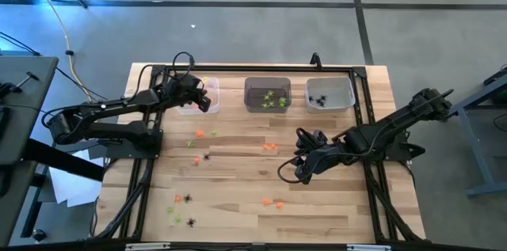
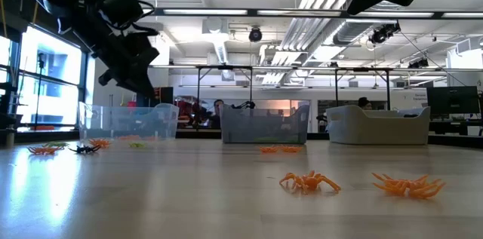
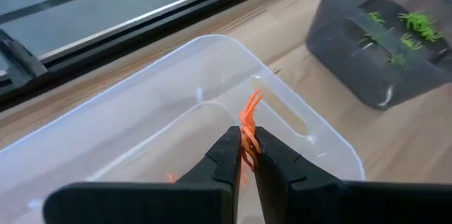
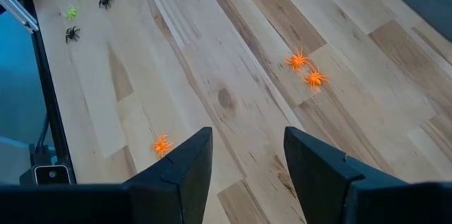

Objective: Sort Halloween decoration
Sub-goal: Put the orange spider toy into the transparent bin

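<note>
I'm working over a pale wooden table (image 1: 238,195) in an open workshop with a grey floor, and the step in hand is a drop-off on the left side of the overhead frame. There my left gripper (image 3: 242,155) hangs over the clear bin (image 1: 200,93) at the upper left of the table, its fingers pressed together on one orange trinket (image 3: 248,121) that sticks up between the tips. I judge the next move to be a plain release: spread the fingers while the tips are inside the bin's rim, and watch that the tiny piece falls free and does not cling to a pad. Moving right, loose pieces lie on the boards: an orange pair (image 1: 205,134) left of centre, black spiders (image 1: 184,199) and green bits toward the lower left, and another orange pair (image 1: 270,147) at mid-table. The dark middle bin (image 1: 267,93) holds green pieces, and the pale right bin (image 1: 330,93) holds black spiders. Right of centre, my right gripper (image 4: 247,157) hovers above the table with its fingers spread and nothing between them; two orange spiders (image 4: 306,70) lie ahead of it and a single orange one (image 4: 162,145) sits just beside its finger. Nothing blocks the drop; the steel frame rail (image 3: 141,12) behind the clear bin is the only thing near.
</note>
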Available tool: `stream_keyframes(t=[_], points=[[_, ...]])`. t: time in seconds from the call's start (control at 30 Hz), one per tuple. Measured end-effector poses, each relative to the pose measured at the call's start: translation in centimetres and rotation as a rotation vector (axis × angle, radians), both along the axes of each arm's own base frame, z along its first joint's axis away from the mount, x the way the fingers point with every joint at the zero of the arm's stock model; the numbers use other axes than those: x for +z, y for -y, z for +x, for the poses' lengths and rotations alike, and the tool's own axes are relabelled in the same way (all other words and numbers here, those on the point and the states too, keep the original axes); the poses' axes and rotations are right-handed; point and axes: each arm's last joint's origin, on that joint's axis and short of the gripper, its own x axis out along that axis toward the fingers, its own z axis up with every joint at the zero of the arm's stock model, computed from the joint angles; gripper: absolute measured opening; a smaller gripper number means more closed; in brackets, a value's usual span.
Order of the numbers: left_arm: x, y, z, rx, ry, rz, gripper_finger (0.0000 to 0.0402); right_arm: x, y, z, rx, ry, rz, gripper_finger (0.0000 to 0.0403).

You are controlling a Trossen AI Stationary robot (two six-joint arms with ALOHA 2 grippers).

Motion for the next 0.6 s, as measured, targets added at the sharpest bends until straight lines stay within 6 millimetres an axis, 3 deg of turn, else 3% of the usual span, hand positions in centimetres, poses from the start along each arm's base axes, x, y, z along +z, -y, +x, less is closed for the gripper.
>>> stream_keyframes(t=[0.33,0.6], points=[[-2.3,-0.7,0.6,0.011,-0.104,-0.073,0.0026,0.0,0.0,0.0,0.000,0.000,0.000,0.0171],[-3.3,-1.5,1.9,0.038,-0.019,-0.100,0.0030,0.0,0.0,0.0,0.000,0.000,0.000,0.0171]])
